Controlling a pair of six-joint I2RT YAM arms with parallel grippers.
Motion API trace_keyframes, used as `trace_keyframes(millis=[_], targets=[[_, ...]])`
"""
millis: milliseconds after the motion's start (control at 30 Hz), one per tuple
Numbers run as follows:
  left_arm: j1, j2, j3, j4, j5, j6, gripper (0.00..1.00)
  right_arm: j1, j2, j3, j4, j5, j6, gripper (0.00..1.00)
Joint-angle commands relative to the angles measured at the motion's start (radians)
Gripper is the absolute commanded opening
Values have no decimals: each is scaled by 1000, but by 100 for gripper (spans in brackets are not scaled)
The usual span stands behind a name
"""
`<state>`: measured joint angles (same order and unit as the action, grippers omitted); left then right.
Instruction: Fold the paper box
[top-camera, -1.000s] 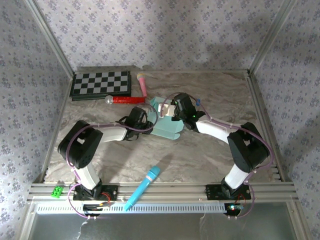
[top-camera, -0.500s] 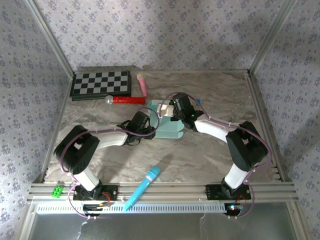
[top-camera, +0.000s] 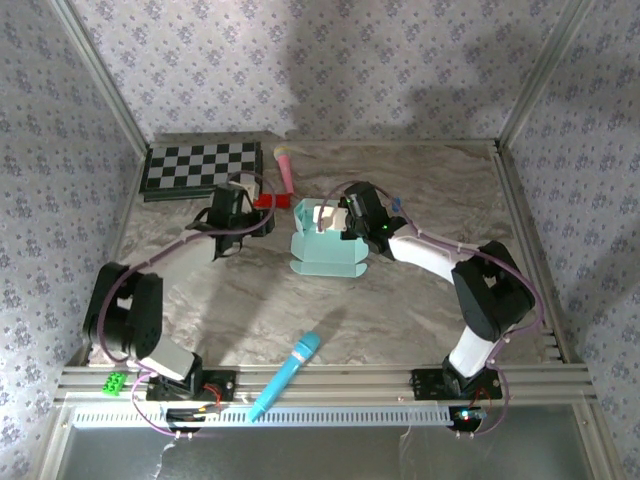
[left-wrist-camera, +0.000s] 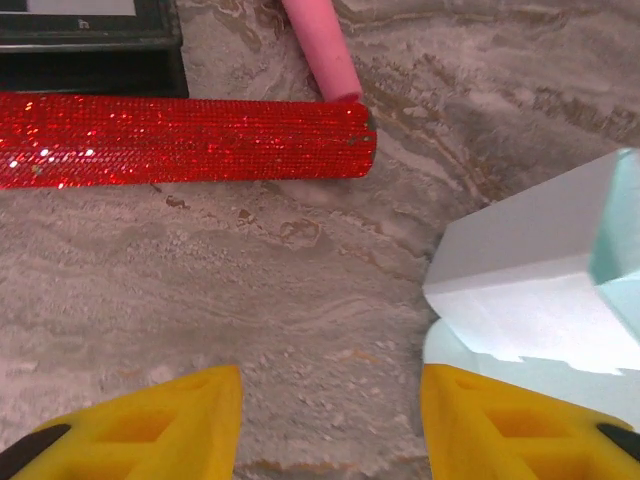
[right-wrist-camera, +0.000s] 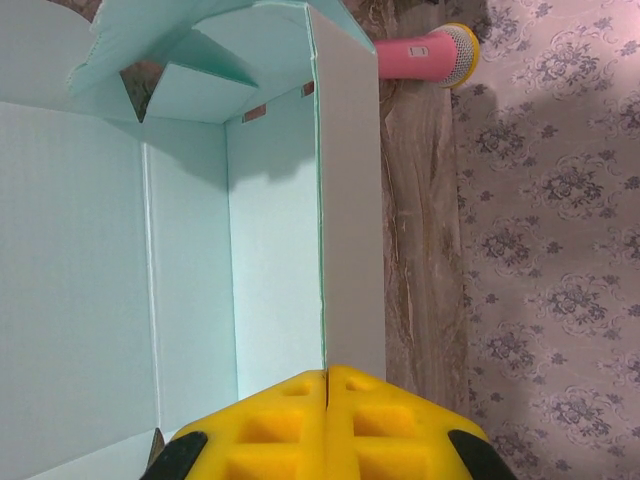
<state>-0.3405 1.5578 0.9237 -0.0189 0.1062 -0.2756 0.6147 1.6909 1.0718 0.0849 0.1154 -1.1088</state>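
The paper box (top-camera: 325, 255) lies mid-table as pale mint card, partly folded, with one wall standing up on its far side. My right gripper (top-camera: 330, 218) is shut on the top edge of that upright wall. In the right wrist view its yellow fingers (right-wrist-camera: 280, 425) pinch the thin card edge (right-wrist-camera: 322, 250) at the gripper (right-wrist-camera: 327, 375). My left gripper (top-camera: 238, 215) hovers to the left of the box, apart from it. In the left wrist view that gripper (left-wrist-camera: 330, 400) stands open over bare table, with a box corner (left-wrist-camera: 540, 290) to its right.
A red glitter microphone (left-wrist-camera: 190, 140) lies just beyond the left gripper, with a pink microphone (top-camera: 285, 168) and a chessboard (top-camera: 202, 168) behind it. A blue microphone (top-camera: 290, 372) lies near the front edge. A green block (top-camera: 113, 381) sits on the front rail.
My left gripper has drawn away from the box, to the left and back toward the red microphone, and its jaws have opened wider. The right gripper has kept its hold on the box wall.
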Motion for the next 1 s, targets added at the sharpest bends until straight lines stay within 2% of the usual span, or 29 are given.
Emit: trace_keyframes(millis=[0,200,333,467,700,967], targets=[[8,97,64,20,134,163,50,-3,24,25,-57,-12,-19,0],[-4,215,122,68,252,282,51,-3,32,34,-68,-10,-19,0],[-38,214,74,197,273,369,57,-3,39,43,-79,-12,-20,0],[-66,250,126,171,249,427,60,-3,45,52,-85,-15,-21,0],[-71,323,200,155,250,446,58,-1,54,62,-94,-16,-19,0],[-81,384,256,146,265,438,48,2,61,72,-103,-20,-16,0]])
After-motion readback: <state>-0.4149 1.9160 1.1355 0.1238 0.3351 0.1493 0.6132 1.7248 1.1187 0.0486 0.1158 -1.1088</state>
